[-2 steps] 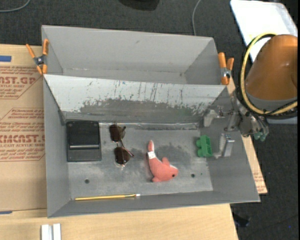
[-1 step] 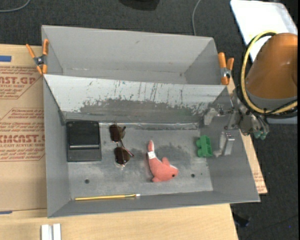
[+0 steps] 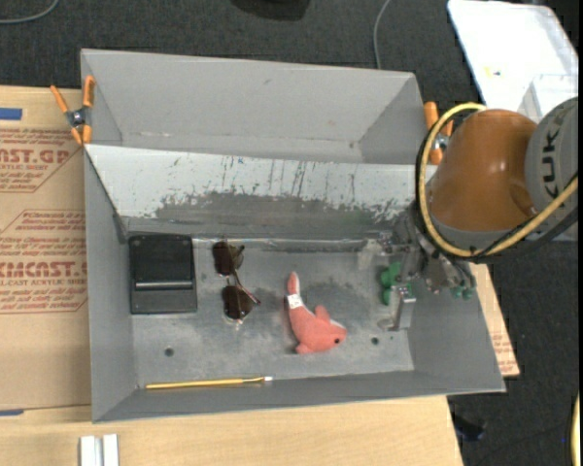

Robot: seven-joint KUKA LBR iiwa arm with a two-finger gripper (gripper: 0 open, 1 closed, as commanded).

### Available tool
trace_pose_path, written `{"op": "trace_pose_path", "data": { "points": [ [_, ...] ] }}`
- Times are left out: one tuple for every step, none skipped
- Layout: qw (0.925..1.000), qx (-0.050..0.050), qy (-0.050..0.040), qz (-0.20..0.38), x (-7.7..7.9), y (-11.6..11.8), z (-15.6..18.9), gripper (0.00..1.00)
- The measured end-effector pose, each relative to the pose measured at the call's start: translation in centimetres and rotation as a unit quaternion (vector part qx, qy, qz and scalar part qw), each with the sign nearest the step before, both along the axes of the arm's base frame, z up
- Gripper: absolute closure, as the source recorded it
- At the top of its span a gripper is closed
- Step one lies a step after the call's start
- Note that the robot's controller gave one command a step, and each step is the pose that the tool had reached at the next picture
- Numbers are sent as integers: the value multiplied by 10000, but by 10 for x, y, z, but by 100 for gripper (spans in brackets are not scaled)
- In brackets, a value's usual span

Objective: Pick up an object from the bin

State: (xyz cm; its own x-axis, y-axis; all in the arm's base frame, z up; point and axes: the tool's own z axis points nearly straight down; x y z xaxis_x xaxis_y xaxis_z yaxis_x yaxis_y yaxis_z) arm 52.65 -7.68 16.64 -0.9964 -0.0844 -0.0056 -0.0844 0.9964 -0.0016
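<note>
My gripper point(image 3: 400, 311) hangs at the right side of the bin, just above the floor, below the orange wrist cover. A green object shows at its fingers. A pink plush toy point(image 3: 311, 326) with a white tag lies on the floor to its left, a short gap away. Farther left lies a pair of brown sunglasses point(image 3: 233, 280), folded, with one lens above the other.
A black box point(image 3: 162, 274) sits at the left end of the floor. A thin yellow pencil-like stick point(image 3: 209, 383) lies along the front wall. The arm and its orange cover hang over the bin's right wall.
</note>
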Motion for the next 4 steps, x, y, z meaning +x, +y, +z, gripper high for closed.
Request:
{"op": "trace_pose_path", "data": {
  "points": [
    [9862,-27,-23,1654,-11,45,-13,0],
    [9906,16,47,1365,-31,75,-48,0],
    [9967,-4,-58,806,-35,84,-90,0],
    [9969,2,-66,785,-39,84,-94,100]
  ]
}}
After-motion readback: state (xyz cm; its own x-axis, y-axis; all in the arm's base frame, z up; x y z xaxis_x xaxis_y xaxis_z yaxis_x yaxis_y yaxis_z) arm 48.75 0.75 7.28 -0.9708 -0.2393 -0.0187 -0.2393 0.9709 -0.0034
